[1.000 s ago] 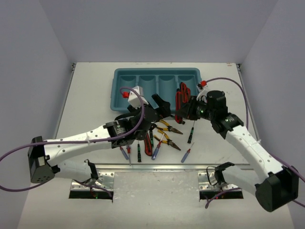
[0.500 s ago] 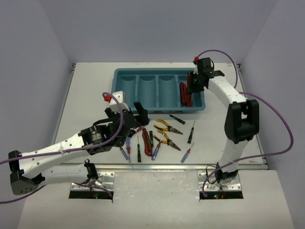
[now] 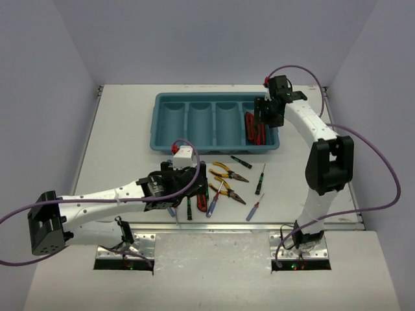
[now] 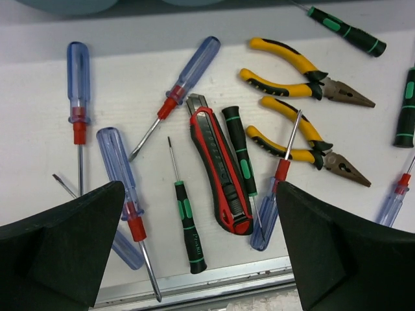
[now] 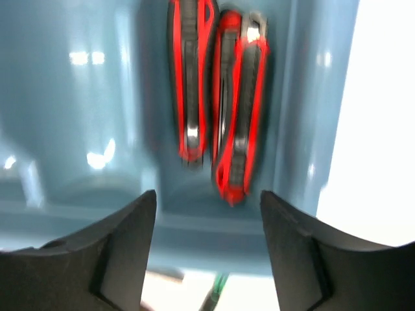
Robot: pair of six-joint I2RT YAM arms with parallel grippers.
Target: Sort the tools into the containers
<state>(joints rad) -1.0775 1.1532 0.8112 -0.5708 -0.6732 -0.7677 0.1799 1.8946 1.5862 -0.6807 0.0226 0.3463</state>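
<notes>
The teal tray of containers (image 3: 170,123) stands at the back of the table. Red-and-black utility knives (image 5: 240,103) lie side by side in its rightmost compartment (image 3: 253,129). My right gripper (image 5: 207,197) hovers open just above them (image 3: 260,119), holding nothing. On the table near the front edge lie loose tools: a red-and-black knife (image 4: 220,172), blue-and-red screwdrivers (image 4: 191,68), black-and-green screwdrivers (image 4: 187,223) and yellow pliers (image 4: 292,68). My left gripper (image 4: 200,191) hangs wide open over this pile (image 3: 190,180), touching none of it.
More tools lie right of the pile: yellow pliers (image 3: 228,172), a black-and-green screwdriver (image 3: 260,179) and a blue one (image 3: 254,208). The metal strip of the table's front edge (image 4: 194,278) runs just below the pile. The three left compartments (image 3: 201,120) show nothing inside.
My right gripper carried a knife to the rightmost compartment and opened; the knife now lies there. My left arm moved toward the front and came down over the tool pile.
</notes>
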